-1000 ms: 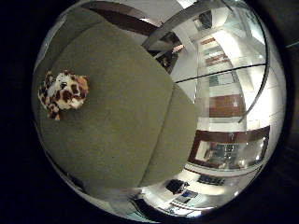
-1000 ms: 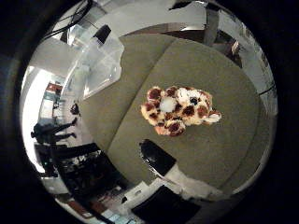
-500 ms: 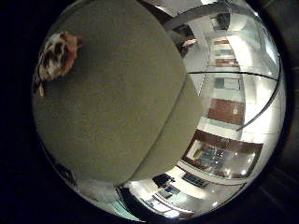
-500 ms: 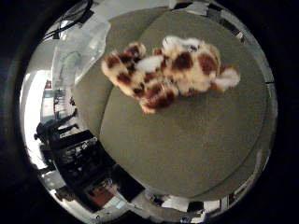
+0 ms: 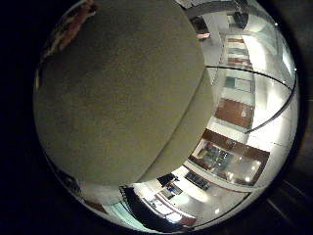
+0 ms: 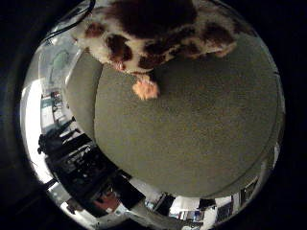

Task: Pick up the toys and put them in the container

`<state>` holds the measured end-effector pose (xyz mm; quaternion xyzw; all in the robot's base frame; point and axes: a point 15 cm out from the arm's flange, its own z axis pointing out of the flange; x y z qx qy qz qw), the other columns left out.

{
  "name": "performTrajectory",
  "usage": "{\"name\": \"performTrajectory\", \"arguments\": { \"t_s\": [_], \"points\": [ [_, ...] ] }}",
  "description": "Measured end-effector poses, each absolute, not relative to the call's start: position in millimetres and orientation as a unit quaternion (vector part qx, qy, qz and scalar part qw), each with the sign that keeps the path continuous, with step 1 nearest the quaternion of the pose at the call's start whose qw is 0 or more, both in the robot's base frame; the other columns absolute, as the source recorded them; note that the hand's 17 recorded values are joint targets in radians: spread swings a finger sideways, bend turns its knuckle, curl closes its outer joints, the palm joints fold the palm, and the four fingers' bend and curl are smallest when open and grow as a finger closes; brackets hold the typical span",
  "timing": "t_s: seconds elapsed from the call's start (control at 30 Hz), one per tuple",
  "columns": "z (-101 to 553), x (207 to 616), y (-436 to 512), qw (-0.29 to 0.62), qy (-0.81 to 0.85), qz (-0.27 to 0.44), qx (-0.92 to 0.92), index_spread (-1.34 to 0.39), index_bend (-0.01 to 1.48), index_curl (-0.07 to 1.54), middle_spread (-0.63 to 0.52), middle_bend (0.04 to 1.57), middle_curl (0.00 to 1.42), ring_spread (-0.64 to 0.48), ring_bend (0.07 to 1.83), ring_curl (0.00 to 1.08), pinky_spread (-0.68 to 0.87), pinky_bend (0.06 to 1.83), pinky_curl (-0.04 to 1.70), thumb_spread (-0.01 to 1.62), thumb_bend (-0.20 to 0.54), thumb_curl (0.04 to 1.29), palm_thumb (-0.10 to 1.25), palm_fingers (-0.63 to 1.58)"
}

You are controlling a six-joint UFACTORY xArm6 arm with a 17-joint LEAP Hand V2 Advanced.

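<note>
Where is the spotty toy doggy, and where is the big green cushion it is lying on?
spotted plush dog (image 6: 158, 28), right thumb side palm view, on its brown and white body.
green cushion (image 6: 192, 129), right thumb side palm view, on its bare top surface.

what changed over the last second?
The palm has closed in on the plush toy, which now fills much more of the thumb-side view and sits nearly out of the other. The toy itself still lies on the green cushion; no grasp visible.
</note>
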<state>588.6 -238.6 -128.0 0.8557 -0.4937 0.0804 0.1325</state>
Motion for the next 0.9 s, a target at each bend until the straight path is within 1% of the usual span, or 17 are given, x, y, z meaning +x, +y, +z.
{"name": "performTrajectory", "arguments": {
  "t_s": [0.1, 0.17, 0.2, 0.27, 0.3, 0.33, 0.37, 0.4, 0.47, 0.53, 0.57, 0.6, 0.63, 0.73, 0.83, 0.9],
  "points": [
    [-128.3, 590.9, -233.7, 0.130, -0.497, 0.082, 0.854, -0.26, 0.16, 0.29, 0.13, 0.20, 0.31, 0.20, 0.25, 0.26, 0.36, 0.48, 0.14, 0.90, -0.026, 0.29, 0.19, 0.08],
    [-129.5, 593.1, -231.1, 0.126, -0.498, 0.086, 0.854, -0.24, 0.16, 0.29, 0.11, 0.21, 0.32, 0.19, 0.26, 0.26, 0.36, 0.47, 0.14, 0.92, -0.022, 0.29, 0.22, 0.13],
    [-131.3, 594.2, -229.5, 0.124, -0.497, 0.088, 0.855, -0.24, 0.16, 0.28, 0.08, 0.24, 0.32, 0.17, 0.28, 0.26, 0.36, 0.47, 0.13, 0.93, -0.015, 0.30, 0.26, 0.19],
    [-133.4, 597.8, -225.4, 0.117, -0.495, 0.093, 0.856, -0.23, 0.17, 0.29, 0.02, 0.28, 0.34, 0.12, 0.32, 0.27, 0.35, 0.48, 0.12, 0.96, -0.015, 0.30, 0.32, 0.29],
    [-133.3, 600.8, -223.5, 0.113, -0.495, 0.098, 0.856, -0.24, 0.16, 0.28, -0.03, 0.33, 0.36, 0.06, 0.37, 0.28, 0.33, 0.49, 0.11, 0.97, -0.016, 0.30, 0.36, 0.39],
    [-133.6, 603.9, -221.8, 0.108, -0.494, 0.103, 0.856, -0.24, 0.16, 0.29, -0.06, 0.36, 0.38, 0.01, 0.41, 0.29, 0.29, 0.52, 0.11, 0.97, -0.009, 0.31, 0.39, 0.48],
    [-134.5, 607.6, -219.7, 0.101, -0.493, 0.110, 0.857, -0.25, 0.17, 0.29, -0.09, 0.38, 0.39, -0.03, 0.44, 0.31, 0.25, 0.54, 0.10, 0.98, -0.013, 0.31, 0.41, 0.51],
    [-134.1, 612.2, -217.8, 0.094, -0.492, 0.117, 0.858, -0.27, 0.18, 0.30, -0.13, 0.42, 0.42, -0.10, 0.49, 0.33, 0.16, 0.59, 0.09, 0.99, -0.014, 0.31, 0.45, 0.58],
    [-132.9, 621.9, -213.8, 0.078, -0.488, 0.134, 0.859, -0.30, 0.18, 0.31, -0.19, 0.48, 0.46, -0.18, 0.59, 0.36, 0.03, 0.67, 0.09, 0.99, -0.015, 0.31, 0.49, 0.69],
    [-132.5, 626.5, -212.8, 0.069, -0.488, 0.143, 0.858, -0.37, 0.20, 0.35, -0.28, 0.57, 0.54, -0.28, 0.73, 0.43, -0.18, 0.84, 0.11, 0.99, -0.018, 0.31, 0.54, 0.84],
    [-132.7, 627.1, -213.6, 0.067, -0.488, 0.145, 0.858, -0.39, 0.20, 0.36, -0.30, 0.60, 0.57, -0.31, 0.77, 0.45, -0.25, 0.91, 0.13, 1.00, -0.019, 0.31, 0.55, 0.88],
    [-132.2, 627.9, -213.6, 0.066, -0.488, 0.147, 0.858, -0.43, 0.22, 0.40, -0.34, 0.64, 0.62, -0.34, 0.85, 0.50, -0.32, 1.03, 0.18, 0.99, -0.016, 0.32, 0.59, 0.95],
    [-132.1, 628.5, -213.5, 0.065, -0.487, 0.148, 0.858, -0.44, 0.23, 0.41, -0.35, 0.65, 0.64, -0.35, 0.87, 0.52, -0.34, 1.09, 0.20, 0.99, -0.017, 0.32, 0.60, 0.97],
    [-131.0, 631.1, -212.5, 0.062, -0.486, 0.152, 0.859, -0.53, 0.34, 0.56, -0.43, 0.70, 0.80, -0.38, 1.05, 0.64, -0.37, 1.32, 0.33, 0.98, -0.015, 0.32, 0.67, 0.98],
    [-127.8, 637.4, -210.4, 0.053, -0.481, 0.163, 0.860, -0.57, 0.49, 0.68, -0.47, 0.75, 0.90, -0.37, 1.13, 0.69, -0.32, 1.42, 0.39, 0.97, -0.010, 0.33, 0.73, 1.03],
    [-124.0, 644.3, -208.4, 0.043, -0.477, 0.175, 0.860, -0.59, 0.63, 0.82, -0.49, 0.81, 1.02, -0.36, 1.21, 0.75, -0.28, 1.49, 0.45, 0.96, -0.007, 0.35, 0.81, 1.00]
  ]
}}
